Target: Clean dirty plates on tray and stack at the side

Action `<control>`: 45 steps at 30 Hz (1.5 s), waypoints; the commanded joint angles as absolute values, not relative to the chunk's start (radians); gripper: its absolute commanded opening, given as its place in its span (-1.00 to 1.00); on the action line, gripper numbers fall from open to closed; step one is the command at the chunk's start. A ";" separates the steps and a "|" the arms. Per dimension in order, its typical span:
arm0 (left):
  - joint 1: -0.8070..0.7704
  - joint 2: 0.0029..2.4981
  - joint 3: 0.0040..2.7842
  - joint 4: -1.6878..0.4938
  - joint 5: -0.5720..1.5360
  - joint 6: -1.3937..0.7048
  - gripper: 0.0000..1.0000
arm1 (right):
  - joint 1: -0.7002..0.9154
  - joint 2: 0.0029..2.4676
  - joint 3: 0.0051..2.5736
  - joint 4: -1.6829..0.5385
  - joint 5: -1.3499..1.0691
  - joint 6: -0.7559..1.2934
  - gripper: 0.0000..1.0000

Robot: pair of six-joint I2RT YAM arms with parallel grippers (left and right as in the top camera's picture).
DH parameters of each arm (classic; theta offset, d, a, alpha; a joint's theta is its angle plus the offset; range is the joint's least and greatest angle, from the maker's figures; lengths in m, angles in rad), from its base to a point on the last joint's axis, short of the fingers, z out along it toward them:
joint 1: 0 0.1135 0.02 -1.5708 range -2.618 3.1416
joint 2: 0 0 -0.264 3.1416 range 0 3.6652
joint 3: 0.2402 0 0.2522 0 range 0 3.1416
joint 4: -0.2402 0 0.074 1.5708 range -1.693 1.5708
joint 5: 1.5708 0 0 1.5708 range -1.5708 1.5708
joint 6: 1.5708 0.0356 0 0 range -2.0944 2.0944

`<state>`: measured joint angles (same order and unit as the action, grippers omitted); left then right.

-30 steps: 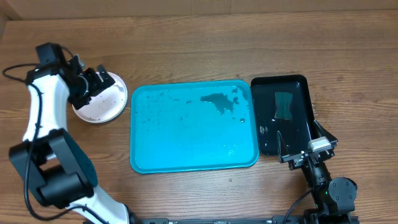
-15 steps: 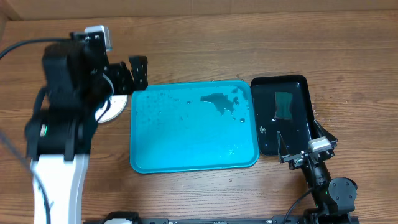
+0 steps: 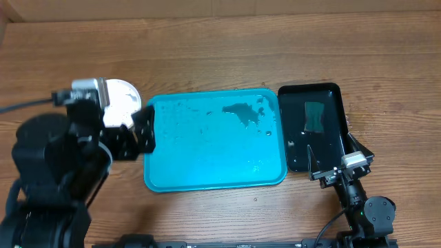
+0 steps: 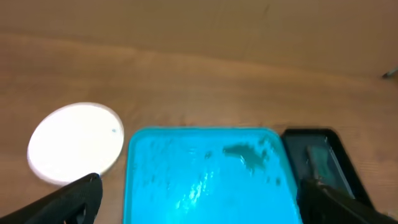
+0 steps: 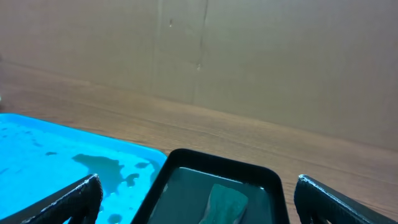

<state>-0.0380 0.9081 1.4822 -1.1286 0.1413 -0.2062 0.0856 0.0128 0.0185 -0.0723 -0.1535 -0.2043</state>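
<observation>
Seemingly at the closing step: no plate on the tray (image 3: 207, 176), only a film of water and a dark puddle (image 3: 241, 112) toward its far right corner. Plates (image 4: 76, 151) off the tray, on the table (image 3: 227, 48) just beside the tray's far left corner, white face up; impossible to tell how many in the pile.

Left gripper (image 4: 199, 198) released, jaws wide, grasping nothing, hovering above the tray's left edge near the pile. Right gripper (image 5: 198, 200) likewise released and empty, sitting at the near end of the black tray (image 3: 331, 138).

In the black tray: a green sponge (image 3: 315, 117) lying flat on a wet-looking floor, nothing else.

Next, probably: nothing more to wipe; only to check the pile for squareness and to draw the left arm clear without nudging it.
</observation>
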 commanded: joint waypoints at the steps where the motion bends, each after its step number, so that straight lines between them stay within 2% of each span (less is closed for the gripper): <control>1: -0.039 0.846 1.434 -1.156 0.112 -0.194 1.00 | 0.084 0.003 0.008 -0.069 -0.159 -0.207 1.00; 6: -0.039 0.723 1.260 -1.080 0.112 -0.194 1.00 | 0.084 0.003 0.008 -0.069 -0.159 -0.207 1.00; 12: -0.038 0.528 0.996 -0.822 0.112 -0.206 1.00 | 0.084 0.003 0.008 -0.069 -0.159 -0.207 1.00; 22: 0.009 0.182 0.541 -0.191 0.117 -0.234 1.00 | 0.084 0.003 0.008 -0.069 -0.159 -0.207 1.00; 25: 0.039 0.081 0.362 0.079 0.116 -0.263 0.99 | 0.084 0.003 0.008 -0.069 -0.159 -0.207 1.00; 28: 0.041 0.031 0.262 0.212 0.116 -0.281 1.00 | 0.084 0.003 0.008 -0.069 -0.159 -0.207 1.00; 33: 0.041 0.003 0.146 0.307 0.116 -0.335 1.00 | 0.084 0.003 0.008 -0.069 -0.159 -0.207 1.00; 45: 0.041 0.003 0.015 0.264 0.104 -0.344 1.00 | 0.084 0.003 0.008 -0.069 -0.159 -0.207 1.00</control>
<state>0.0353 0.0177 0.0425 0.2775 0.1219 -0.3313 0.0856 0.0128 0.0185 -0.0723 -0.1535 -0.2066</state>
